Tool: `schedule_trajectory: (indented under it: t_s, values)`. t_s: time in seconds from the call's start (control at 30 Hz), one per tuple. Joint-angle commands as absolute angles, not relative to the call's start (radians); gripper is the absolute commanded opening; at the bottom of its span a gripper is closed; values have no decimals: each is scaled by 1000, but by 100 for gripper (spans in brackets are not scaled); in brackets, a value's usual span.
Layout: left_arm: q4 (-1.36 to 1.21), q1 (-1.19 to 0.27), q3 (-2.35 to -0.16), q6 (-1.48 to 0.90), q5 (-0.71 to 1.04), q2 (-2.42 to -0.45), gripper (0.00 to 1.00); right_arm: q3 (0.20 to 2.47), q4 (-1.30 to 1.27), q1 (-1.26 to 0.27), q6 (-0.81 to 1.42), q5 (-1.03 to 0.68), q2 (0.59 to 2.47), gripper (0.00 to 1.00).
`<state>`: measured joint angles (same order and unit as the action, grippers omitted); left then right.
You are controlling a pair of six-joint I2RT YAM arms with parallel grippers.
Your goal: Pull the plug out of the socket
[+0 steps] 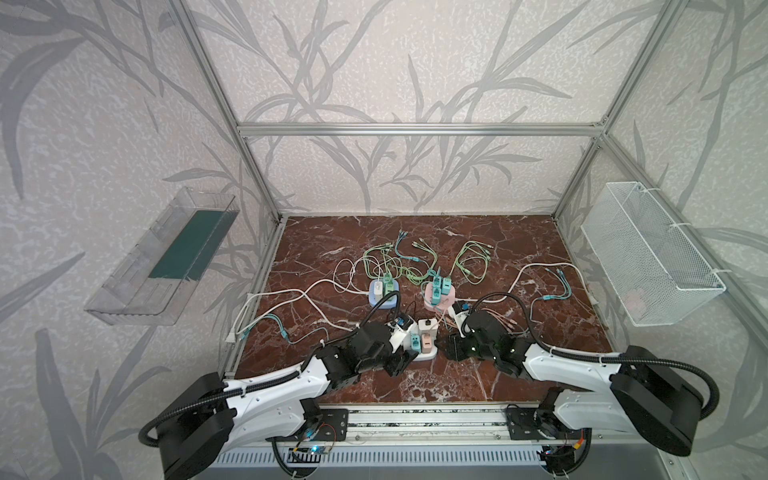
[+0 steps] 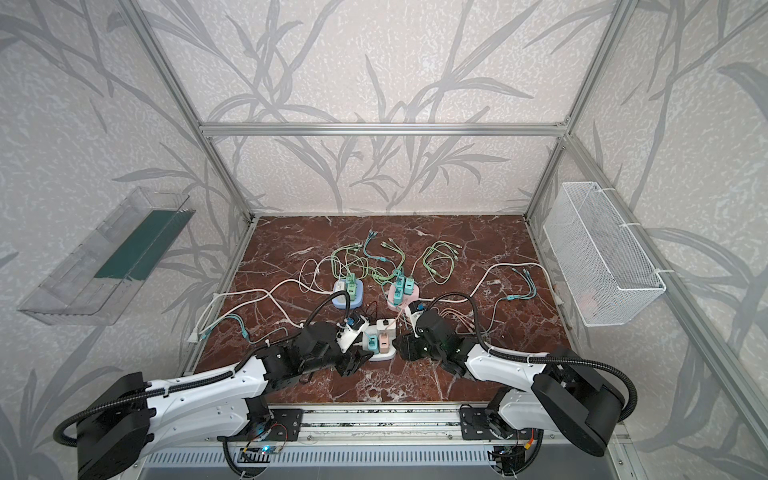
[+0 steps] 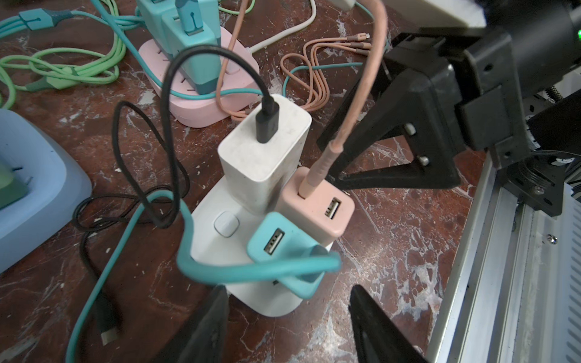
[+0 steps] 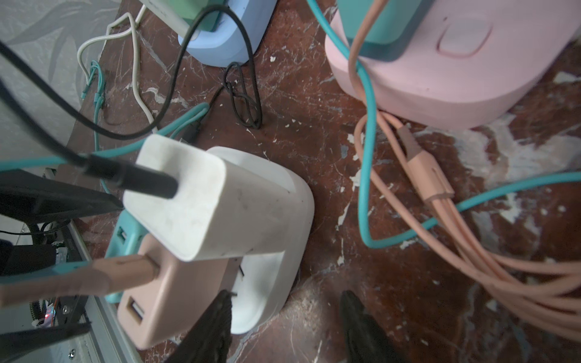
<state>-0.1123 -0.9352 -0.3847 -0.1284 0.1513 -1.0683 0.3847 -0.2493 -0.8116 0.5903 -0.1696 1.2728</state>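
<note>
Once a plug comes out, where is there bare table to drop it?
Bare marble in front, between the white power strip and the front rail; also the far strip along the back wall. Crowded: the middle, around the blue block, pink block and their green cables.

Three plugs [image 3: 264, 157] on socket [image 3: 206, 229]; cables [image 1: 415, 257] behind.

You're looking at a white socket [image 3: 206, 234], a white plug [image 3: 261, 163] with a black cable [image 3: 169, 94], a pale pink plug [image 3: 314, 207] with a matching pink cable [image 3: 361, 88], a teal plug [image 3: 294, 237] with a teal cable [image 3: 251, 270], a pink socket [image 3: 201, 110], a pale blue socket [image 3: 37, 195], and a red-brown marble tabletop [image 3: 393, 251] veined in white.
</note>
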Motion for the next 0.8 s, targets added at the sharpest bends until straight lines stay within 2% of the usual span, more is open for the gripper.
schedule_trajectory:
  t_s: [0.0,0.5,0.77]
  values:
    - [-181,-939,-421,-64,165,-1098,64,408,-250,-811,575,-176,1288,55]
    - [-208,-939,-488,34,203,-1237,64,412,-286,-726,568,-285,1352,53]
    - [-245,-940,-496,11,226,-1284,53,410,-307,-707,560,-334,1370,53]
